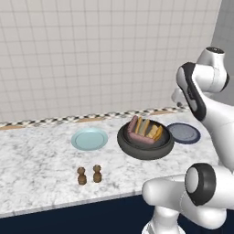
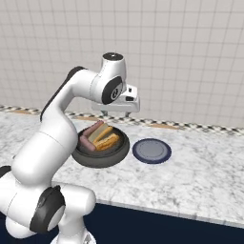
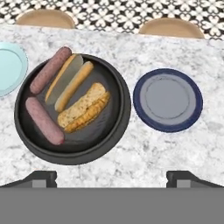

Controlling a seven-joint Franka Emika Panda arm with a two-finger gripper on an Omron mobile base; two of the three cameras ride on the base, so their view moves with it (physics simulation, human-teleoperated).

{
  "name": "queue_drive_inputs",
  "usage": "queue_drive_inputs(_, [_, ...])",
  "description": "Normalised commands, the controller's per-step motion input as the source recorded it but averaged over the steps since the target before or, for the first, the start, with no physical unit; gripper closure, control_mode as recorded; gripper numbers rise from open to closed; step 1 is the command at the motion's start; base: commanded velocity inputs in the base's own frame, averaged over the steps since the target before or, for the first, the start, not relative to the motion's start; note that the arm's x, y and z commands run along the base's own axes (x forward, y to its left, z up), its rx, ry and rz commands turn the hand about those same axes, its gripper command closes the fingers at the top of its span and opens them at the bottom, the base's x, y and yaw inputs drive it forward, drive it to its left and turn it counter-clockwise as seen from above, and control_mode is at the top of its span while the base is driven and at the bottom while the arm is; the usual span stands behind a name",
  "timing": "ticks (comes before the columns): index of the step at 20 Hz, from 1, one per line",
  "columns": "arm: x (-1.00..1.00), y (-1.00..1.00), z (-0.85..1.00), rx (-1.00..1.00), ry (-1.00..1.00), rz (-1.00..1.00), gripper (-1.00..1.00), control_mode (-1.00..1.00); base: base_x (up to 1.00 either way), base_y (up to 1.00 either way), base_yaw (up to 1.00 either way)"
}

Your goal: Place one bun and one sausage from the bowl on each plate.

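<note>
The dark grey bowl [image 3: 124,109] holds two reddish sausages [image 3: 50,70] [image 3: 43,120] and two golden buns [image 3: 70,81] [image 3: 84,107]. To its right lies the navy plate [image 3: 167,99], bare; the pale teal plate [image 3: 8,68] lies to its left, also bare. My gripper [image 3: 114,178] hangs open and empty high above the counter, looking straight down between bowl and navy plate. From the right base view the gripper [image 2: 116,113] is above the back of the bowl [image 2: 102,161]. The left base view shows the teal plate [image 1: 89,138], bowl [image 1: 145,155] and navy plate [image 1: 183,133] in a row.
Two small brown wooden shakers [image 1: 82,176] [image 1: 97,173] stand near the counter's front edge, in front of the teal plate. A tiled wall with a patterned strip [image 3: 113,17] runs behind the dishes. Bare marble [image 2: 200,176] lies right of the navy plate.
</note>
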Motion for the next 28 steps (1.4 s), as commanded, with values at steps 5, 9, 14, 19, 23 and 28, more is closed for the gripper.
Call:
queue_drive_inputs(5, [0.00, 0.68, 0.01, -0.02, 0.00, 0.16, -1.00, -1.00, 0.00, 0.00, 0.00])
queue_drive_inputs(9, [0.03, 1.00, -0.22, -0.06, 0.03, 0.20, -1.00, -1.00, 0.00, 0.00, 0.00])
queue_drive_inputs(14, [0.32, 0.80, -0.64, -0.04, 0.01, 0.18, -1.00, -1.00, 0.00, 0.00, 0.00])
queue_drive_inputs(19, [0.16, 0.58, -0.85, -0.05, 0.02, 0.18, -1.00, -1.00, 0.00, 0.00, 0.00])
queue_drive_inputs(23, [0.00, 0.16, -0.92, -0.02, 0.00, 0.12, -1.00, -1.00, 0.00, 0.00, 0.00])
queue_drive_inputs(28, [0.04, 0.00, -0.73, -0.07, -0.04, 0.03, -1.00, -1.00, 0.00, 0.00, 0.00])
